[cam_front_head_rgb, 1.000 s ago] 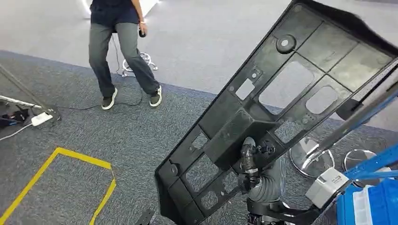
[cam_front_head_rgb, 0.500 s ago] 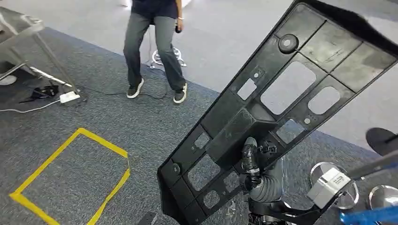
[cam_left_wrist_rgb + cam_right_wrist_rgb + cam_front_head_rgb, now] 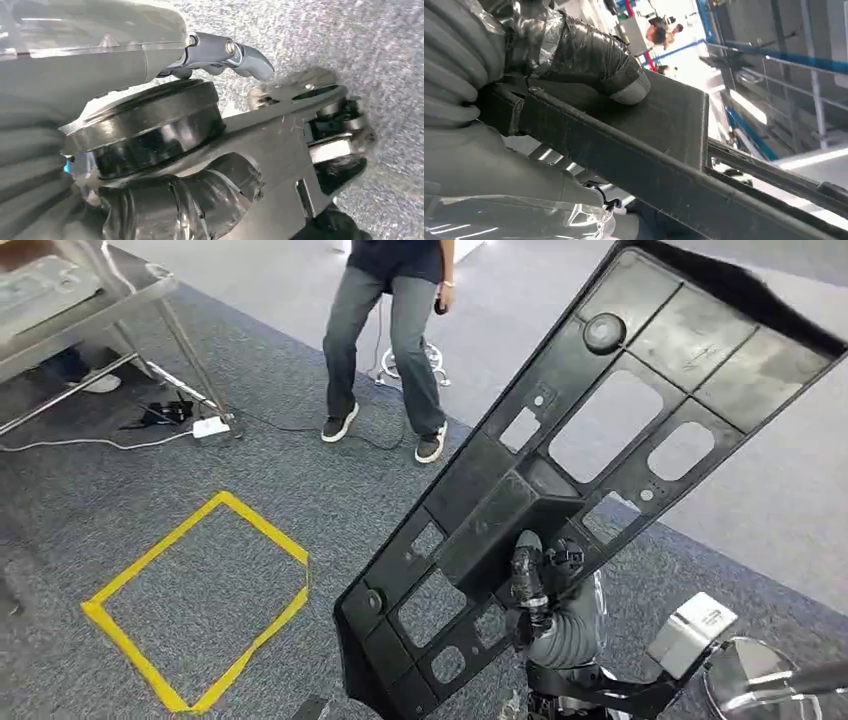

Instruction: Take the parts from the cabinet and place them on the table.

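Right hand: nearest the camera, at the lower middle of the black panel; its dark fingers are clamped on a rib of the panel, and in the right wrist view the hand has a taped thumb pressed onto the panel edge.
Left hand: hangs over speckled grey carpet, grey fingers curved with nothing between them (whether they are fully curled in, I cannot tell).
Panel: a long flat moulded part with rectangular and rounded cut-outs and a round boss near its far end; held up in the air, tilted, its near end low and its far end high, well clear of the floor.
Yellow tape square: on the dark carpet to the left of the panel's near end.
Person: beyond the panel's left edge, standing in grey trousers and dark shoes at the border of dark and light floor.
Desk: metal-legged, well to the left of the panel and beyond the tape; a white power strip and cables lie by its legs.
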`<state>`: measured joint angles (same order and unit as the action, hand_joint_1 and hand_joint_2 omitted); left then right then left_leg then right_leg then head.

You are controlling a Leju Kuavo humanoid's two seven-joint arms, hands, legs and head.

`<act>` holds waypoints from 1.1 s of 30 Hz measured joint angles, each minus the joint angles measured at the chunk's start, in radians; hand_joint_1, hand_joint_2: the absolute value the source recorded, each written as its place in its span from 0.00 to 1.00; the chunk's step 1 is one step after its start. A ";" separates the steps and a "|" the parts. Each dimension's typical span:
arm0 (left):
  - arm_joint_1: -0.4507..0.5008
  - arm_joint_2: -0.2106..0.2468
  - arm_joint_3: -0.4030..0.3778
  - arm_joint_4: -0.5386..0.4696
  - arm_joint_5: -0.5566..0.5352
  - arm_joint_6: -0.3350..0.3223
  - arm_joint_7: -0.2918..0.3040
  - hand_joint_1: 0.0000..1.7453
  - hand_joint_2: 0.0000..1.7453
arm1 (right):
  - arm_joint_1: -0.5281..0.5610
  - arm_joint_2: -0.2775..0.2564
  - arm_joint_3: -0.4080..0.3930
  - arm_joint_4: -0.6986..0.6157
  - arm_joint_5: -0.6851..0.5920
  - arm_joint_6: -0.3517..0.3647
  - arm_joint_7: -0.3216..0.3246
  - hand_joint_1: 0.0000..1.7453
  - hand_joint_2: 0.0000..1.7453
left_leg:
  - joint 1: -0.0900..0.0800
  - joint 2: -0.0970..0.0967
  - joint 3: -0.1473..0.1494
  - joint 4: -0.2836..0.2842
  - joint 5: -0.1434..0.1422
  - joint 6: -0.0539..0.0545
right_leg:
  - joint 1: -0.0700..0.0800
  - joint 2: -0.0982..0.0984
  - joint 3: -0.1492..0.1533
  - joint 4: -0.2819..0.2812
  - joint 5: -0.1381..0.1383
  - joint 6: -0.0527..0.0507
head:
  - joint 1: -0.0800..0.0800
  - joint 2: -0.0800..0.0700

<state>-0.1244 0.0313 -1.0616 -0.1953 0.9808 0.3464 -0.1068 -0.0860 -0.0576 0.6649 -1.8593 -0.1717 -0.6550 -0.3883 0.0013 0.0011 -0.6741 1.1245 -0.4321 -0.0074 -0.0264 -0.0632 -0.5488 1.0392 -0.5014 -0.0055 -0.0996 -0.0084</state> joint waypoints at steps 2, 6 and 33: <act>0.003 0.003 0.000 0.000 0.000 0.001 0.007 0.00 1.00 | -0.001 0.000 0.000 0.000 -0.001 0.000 0.000 1.00 1.00 | -0.019 0.054 0.044 -0.088 -0.004 0.010 | 0.007 -0.015 0.008 -0.003 -0.008 0.009 | 0.000 0.000; 0.004 0.004 0.000 0.000 0.000 0.001 0.005 0.00 1.00 | -0.003 0.000 0.000 0.000 -0.004 0.001 0.000 1.00 1.00 | -0.019 0.010 0.047 -0.103 -0.002 0.041 | 0.013 -0.053 0.022 -0.015 -0.017 0.033 | 0.002 0.000; 0.008 0.005 -0.001 0.000 0.000 0.002 0.010 0.00 1.00 | -0.004 -0.006 0.000 0.010 -0.008 0.001 0.006 1.00 1.00 | -0.017 0.059 0.042 -0.089 -0.005 0.015 | 0.008 -0.019 0.005 -0.003 -0.009 0.018 | 0.001 0.000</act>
<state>-0.1163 0.0362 -1.0628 -0.1953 0.9804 0.3487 -0.0965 -0.0902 -0.0641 0.6649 -1.8490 -0.1797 -0.6542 -0.3822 -0.0154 0.0597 -0.6324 1.0352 -0.4371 0.0073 -0.0179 -0.0823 -0.5433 1.0365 -0.5105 0.0124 -0.0984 -0.0084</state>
